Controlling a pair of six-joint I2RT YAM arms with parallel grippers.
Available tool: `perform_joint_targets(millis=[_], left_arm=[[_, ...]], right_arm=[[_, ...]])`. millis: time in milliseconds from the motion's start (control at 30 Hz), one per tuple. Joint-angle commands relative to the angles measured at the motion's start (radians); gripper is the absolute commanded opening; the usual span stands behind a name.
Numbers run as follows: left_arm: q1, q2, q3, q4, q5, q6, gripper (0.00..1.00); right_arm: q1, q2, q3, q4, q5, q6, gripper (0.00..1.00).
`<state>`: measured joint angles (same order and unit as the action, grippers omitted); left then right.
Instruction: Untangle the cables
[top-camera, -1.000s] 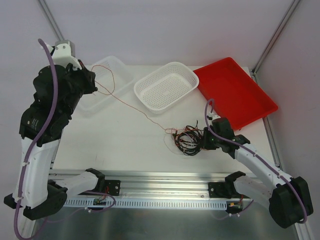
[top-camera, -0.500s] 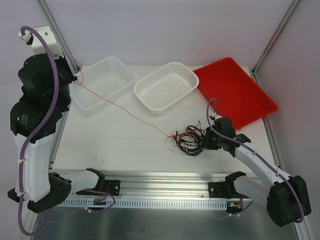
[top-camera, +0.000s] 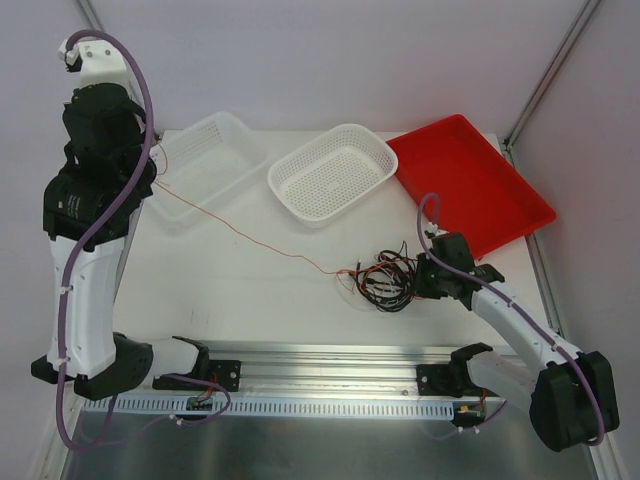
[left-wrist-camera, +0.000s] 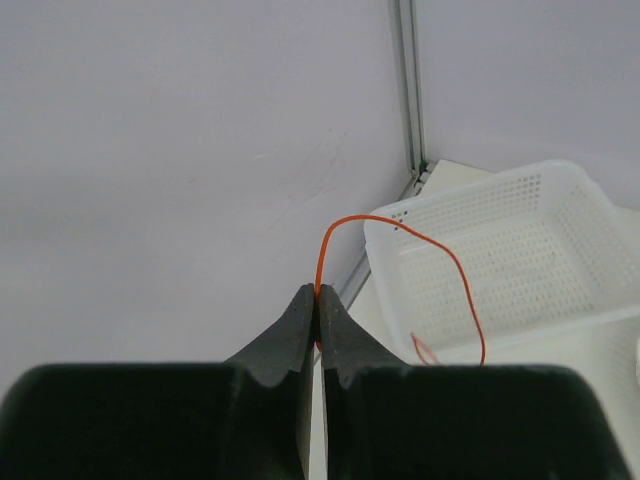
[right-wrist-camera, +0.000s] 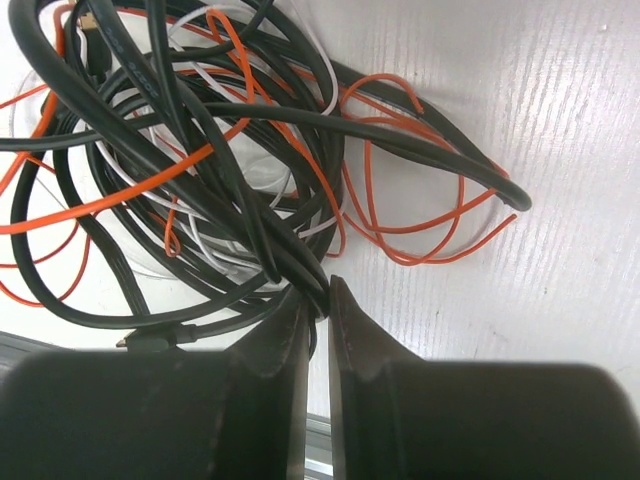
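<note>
- The left fingers (left-wrist-camera: 295, 322) are pressed together on the orange wire (left-wrist-camera: 350, 217), which leaves their tips, arcs up and drops towards the white tray (left-wrist-camera: 520, 250).
- They are raised at the far left, above the left edge of the surface (top-camera: 230, 285).
- From there the orange wire (top-camera: 250, 239) runs as one thin line rightwards and nearer, down into the cable tangle (top-camera: 385, 280).
- The right fingers (right-wrist-camera: 345, 335) stand at a narrow gap, clamped on black strands at the right edge of the cable tangle (right-wrist-camera: 200, 160).
- The tangle lies on the surface right of centre, nearer than the red tray (top-camera: 470, 180).
- Only the right wrist view shows the tangle's make-up: thick black cables looped over thin orange and white ones, with an orange loop lying loose to the right.
- Only the top view shows the wire's whole span and both arms.
- The white tray (top-camera: 220, 150), white basket (top-camera: 335, 175) and red tray line the far edge; bare surface lies left of the tangle, under the wire.
</note>
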<state>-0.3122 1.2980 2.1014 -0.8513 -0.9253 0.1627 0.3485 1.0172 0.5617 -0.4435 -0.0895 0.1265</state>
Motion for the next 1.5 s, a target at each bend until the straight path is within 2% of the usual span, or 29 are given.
perform_joint_targets(millis=[0,100,133,233,267,367,467,533,567,667,733,800,833,900,933,1033,1067,1133,1233,1300,1367,1467], left_arm=[[0.01,-0.012,0.031,0.018,0.064,0.006,0.0],[0.01,-0.074,-0.068,0.023,0.282,-0.119,0.0],[0.01,-0.086,-0.098,0.023,0.407,-0.15,0.0],[0.01,-0.117,-0.237,0.024,0.548,-0.247,0.0],[0.01,-0.127,-0.274,0.024,0.619,-0.282,0.0],[0.01,-0.154,-0.426,0.034,0.678,-0.348,0.0],[0.01,-0.183,-0.648,0.061,0.68,-0.391,0.01],[0.01,-0.192,-0.736,0.072,0.692,-0.419,0.01],[0.01,-0.192,-0.824,0.08,0.703,-0.448,0.01],[0.01,-0.172,-0.954,0.121,0.752,-0.515,0.02],[0.01,-0.151,-1.058,0.158,0.776,-0.54,0.06],[0.01,-0.14,-1.107,0.166,0.795,-0.583,0.14],[0.01,-0.141,-1.115,0.17,0.822,-0.597,0.25],[0.009,-0.158,-1.124,0.175,0.847,-0.646,0.39],[0.009,-0.179,-1.123,0.175,0.864,-0.675,0.61],[0.002,-0.225,-1.115,0.176,0.879,-0.73,0.92],[-0.001,-0.235,-1.115,0.179,0.891,-0.788,0.99],[-0.024,-0.258,-1.12,0.19,0.905,-0.878,0.99],[-0.123,-0.243,-1.107,0.204,0.884,-0.971,0.99],[-0.227,-0.217,-1.083,0.215,0.835,-1.064,0.99],[-0.313,-0.158,-1.054,0.225,0.801,-1.149,0.99],[-0.369,-0.057,-1.012,0.253,0.773,-1.229,0.99]], right_arm=[[-0.011,0.0,0.056,-0.044,0.024,-0.022,0.03],[-0.009,0.009,0.069,-0.04,-0.045,-0.063,0.21],[-0.009,0.008,0.081,-0.04,-0.068,-0.071,0.31],[0.003,-0.002,0.13,-0.072,-0.079,-0.102,0.44],[0.013,-0.008,0.144,-0.083,-0.078,-0.114,0.45],[0.044,-0.025,0.2,-0.124,-0.056,-0.122,0.5],[0.067,-0.028,0.234,-0.149,-0.049,-0.122,0.58],[0.078,-0.034,0.239,-0.147,-0.053,-0.122,0.61],[0.087,-0.034,0.237,-0.143,-0.055,-0.12,0.62],[0.107,-0.026,0.23,-0.133,-0.05,-0.119,0.64],[0.113,-0.017,0.221,-0.129,-0.046,-0.113,0.65],[0.122,-0.011,0.213,-0.121,-0.042,-0.108,0.66],[0.124,-0.011,0.205,-0.115,-0.042,-0.105,0.67],[0.126,-0.012,0.198,-0.113,-0.036,-0.102,0.68],[0.126,-0.014,0.19,-0.106,-0.03,-0.099,0.69],[0.126,-0.014,0.181,-0.098,-0.024,-0.091,0.72],[0.126,-0.012,0.176,-0.095,-0.024,-0.091,0.72],[0.127,-0.015,0.172,-0.087,-0.026,-0.082,0.73],[0.126,-0.022,0.167,-0.078,-0.02,-0.074,0.76],[0.127,-0.023,0.159,-0.069,-0.013,-0.07,0.78],[0.129,-0.025,0.155,-0.061,-0.01,-0.061,0.82],[0.129,-0.029,0.139,-0.047,0.0,-0.047,0.86]])
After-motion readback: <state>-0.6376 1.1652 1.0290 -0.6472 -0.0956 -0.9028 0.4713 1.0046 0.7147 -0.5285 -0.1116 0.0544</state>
